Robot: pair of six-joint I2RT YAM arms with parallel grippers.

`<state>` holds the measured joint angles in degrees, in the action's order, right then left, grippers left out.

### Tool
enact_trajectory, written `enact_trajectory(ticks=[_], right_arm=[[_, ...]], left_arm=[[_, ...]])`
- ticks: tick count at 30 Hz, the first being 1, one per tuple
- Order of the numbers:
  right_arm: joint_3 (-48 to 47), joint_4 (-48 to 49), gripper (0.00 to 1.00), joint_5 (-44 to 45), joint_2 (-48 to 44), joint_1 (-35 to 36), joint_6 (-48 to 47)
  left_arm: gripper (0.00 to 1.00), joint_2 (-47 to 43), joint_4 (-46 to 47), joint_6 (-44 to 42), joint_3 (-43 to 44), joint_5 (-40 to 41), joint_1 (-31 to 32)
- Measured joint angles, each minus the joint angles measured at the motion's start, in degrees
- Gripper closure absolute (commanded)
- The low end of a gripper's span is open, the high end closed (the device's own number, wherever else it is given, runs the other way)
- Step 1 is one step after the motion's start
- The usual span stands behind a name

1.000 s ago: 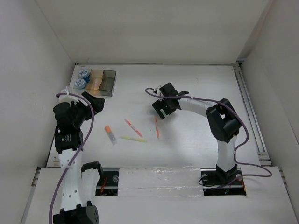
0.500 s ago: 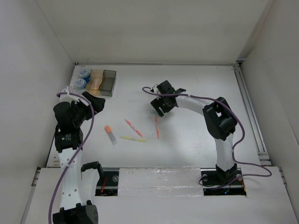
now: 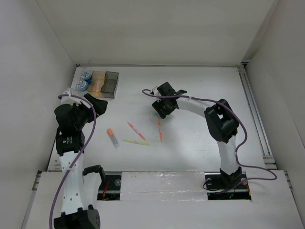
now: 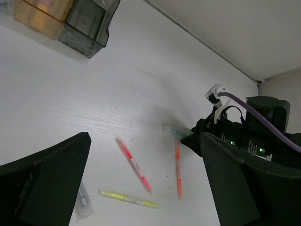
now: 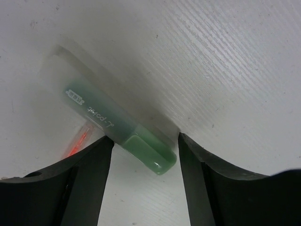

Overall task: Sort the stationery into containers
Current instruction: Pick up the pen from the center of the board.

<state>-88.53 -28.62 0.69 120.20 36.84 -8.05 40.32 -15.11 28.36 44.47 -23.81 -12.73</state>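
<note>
On the table (image 5: 221,56), right tool (image 5: 143,143) half-open astride green marker (image 5: 106,117); left tool (image 4: 143,141) wide open

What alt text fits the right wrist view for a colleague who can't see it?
A green marker lies on the white table between the two black fingers of the right gripper, which stand apart on either side of its capped end without clamping it. The tip of an orange-red pen shows beside the marker.
</note>
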Motion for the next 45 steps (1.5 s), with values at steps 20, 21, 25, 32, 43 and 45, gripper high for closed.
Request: enact_trajectory(ticks=[20,21,25,32,43,45], right_arm=[[-0.7,-1.3,1.0,0.8,0.5,-0.2,3.4],[-0.7,-1.2,1.0,1.3,0.5,-0.2,4.1],[-0.5,-1.1,1.0,4.1,0.0,-0.9,8.0],[-3.6,-5.9,1.0,11.0,-0.7,-1.8,17.0],[-7.5,1.0,1.0,2.8,-5.7,16.3,25.5],[-5.6,5.0,1.0,-0.2,-8.0,18.4,26.5]], left_arm=[[0.0,0.4,0.3,0.0,-0.9,-0.4,0.0],[0.0,0.4,0.3,0.0,-0.9,-0.4,0.0],[0.0,0.4,0.3,-0.1,-0.9,-0.9,0.0],[0.0,-2.6,2.4,-0.7,-0.9,-5.2,0.0],[0.0,-1.3,5.4,-0.7,-0.9,-9.3,0.0],[0.0,-0.9,5.4,-0.7,-0.9,-9.4,0.0]])
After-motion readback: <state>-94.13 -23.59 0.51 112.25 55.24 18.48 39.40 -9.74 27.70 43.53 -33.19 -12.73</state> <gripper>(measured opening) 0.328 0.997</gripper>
